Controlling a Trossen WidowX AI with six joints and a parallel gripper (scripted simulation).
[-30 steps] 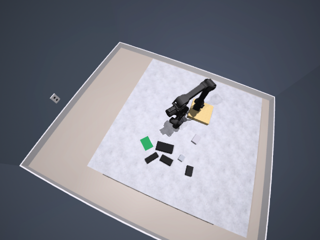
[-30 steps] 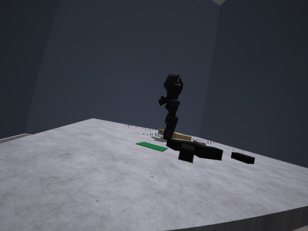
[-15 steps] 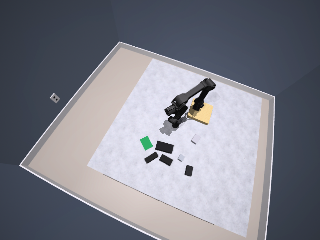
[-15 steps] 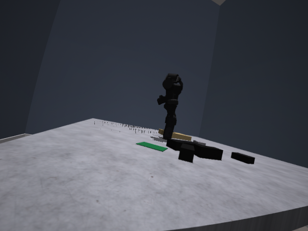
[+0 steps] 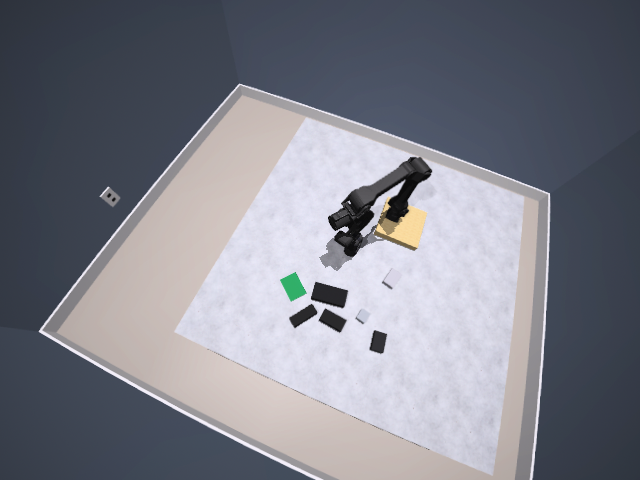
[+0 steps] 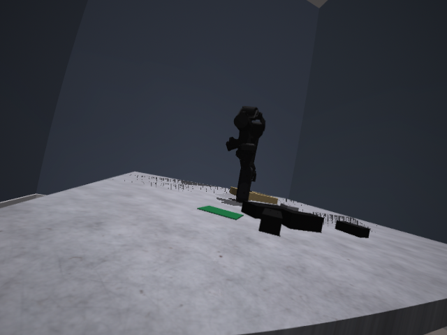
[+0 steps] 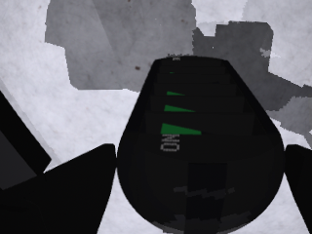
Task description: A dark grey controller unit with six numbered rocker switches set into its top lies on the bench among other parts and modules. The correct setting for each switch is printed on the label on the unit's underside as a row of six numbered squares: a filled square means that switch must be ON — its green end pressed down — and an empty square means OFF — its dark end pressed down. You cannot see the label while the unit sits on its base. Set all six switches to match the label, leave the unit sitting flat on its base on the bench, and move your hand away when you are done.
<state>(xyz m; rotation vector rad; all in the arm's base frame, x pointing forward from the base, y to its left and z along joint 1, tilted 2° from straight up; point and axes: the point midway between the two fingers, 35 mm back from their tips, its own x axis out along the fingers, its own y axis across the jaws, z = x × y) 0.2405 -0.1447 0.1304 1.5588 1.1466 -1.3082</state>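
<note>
Reads "ON" in pale grey capitals, turned sideways, on top of the dark controller unit, just beside the nearest green switch end. Carries another pale marking at the far end, too small to read.

- Controller unit: dark, rounded end, green switch parts, "ON" lettering visible.
- Gripped by its sides, tilted steeply; label visible.
</note>
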